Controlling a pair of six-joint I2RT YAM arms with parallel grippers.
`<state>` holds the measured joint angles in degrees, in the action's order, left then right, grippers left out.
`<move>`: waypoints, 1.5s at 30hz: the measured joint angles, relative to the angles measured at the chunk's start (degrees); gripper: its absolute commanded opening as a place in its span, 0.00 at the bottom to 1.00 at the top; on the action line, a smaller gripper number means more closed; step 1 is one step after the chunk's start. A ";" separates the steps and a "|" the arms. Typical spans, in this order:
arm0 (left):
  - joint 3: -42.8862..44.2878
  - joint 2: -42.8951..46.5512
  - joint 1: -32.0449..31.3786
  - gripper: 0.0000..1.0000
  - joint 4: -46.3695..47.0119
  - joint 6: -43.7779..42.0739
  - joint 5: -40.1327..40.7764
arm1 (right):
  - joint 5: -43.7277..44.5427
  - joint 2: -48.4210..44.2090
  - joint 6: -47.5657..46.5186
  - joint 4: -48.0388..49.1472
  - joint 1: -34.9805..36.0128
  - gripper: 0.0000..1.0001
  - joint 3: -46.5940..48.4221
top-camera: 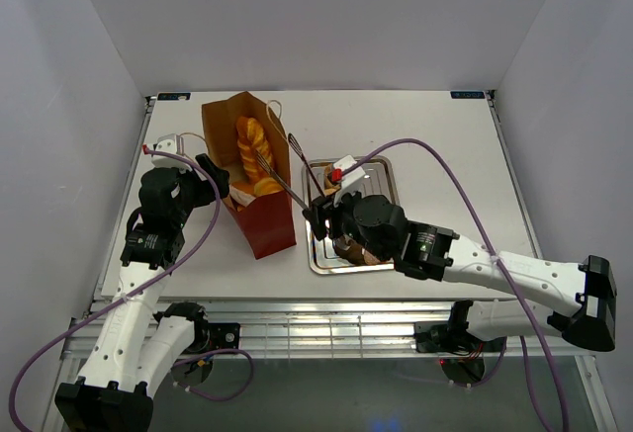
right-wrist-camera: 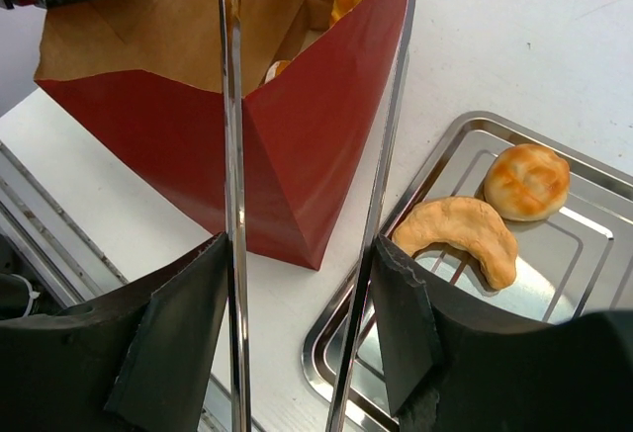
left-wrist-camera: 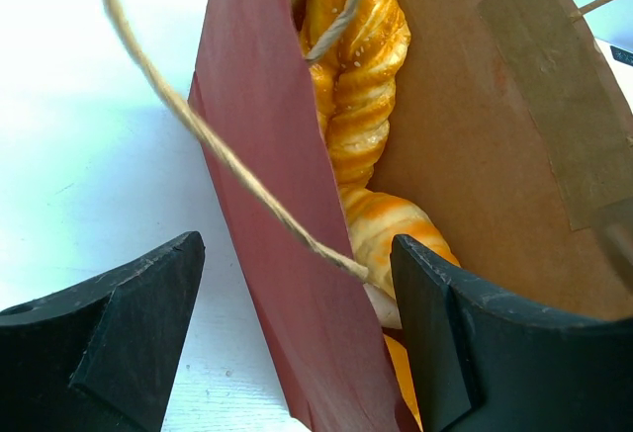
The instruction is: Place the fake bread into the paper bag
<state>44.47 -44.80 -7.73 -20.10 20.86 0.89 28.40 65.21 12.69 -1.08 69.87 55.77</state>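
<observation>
**Tongs reach over the bag, two rolls on the tray**

The red bag (top-camera: pixel 267 224) stands with its mouth wide on the table (top-camera: pixel 435 145), to the left of the tray (right-wrist-camera: pixel 584 284). A golden braided loaf (left-wrist-camera: pixel 361 86) lies inside it against the brown lining, with more orange bread under it.

The left gripper (left-wrist-camera: pixel 297 244) straddles the bag's left wall, one finger outside and one inside. Its jaws are spread apart, with a cord handle (left-wrist-camera: pixel 227 155) hanging between them.

The right gripper (right-wrist-camera: pixel 302 254) is clamped on the tongs (right-wrist-camera: pixel 233 155). The two metal arms lie against the inner faces of its fingers and one tip reaches over the bag's mouth.

On the tray, a crescent roll (right-wrist-camera: pixel 460 229) and a round roll (right-wrist-camera: pixel 527 181) lie just beside each other.
</observation>
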 measured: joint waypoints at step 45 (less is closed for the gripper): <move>0.00 0.00 -0.26 0.86 0.00 0.00 -0.07 | 9.03 -23.19 13.88 -7.26 -1.99 0.56 -25.03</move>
<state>44.47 -44.80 -7.99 -20.10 20.86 0.82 37.43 42.02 26.57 -8.34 67.88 30.74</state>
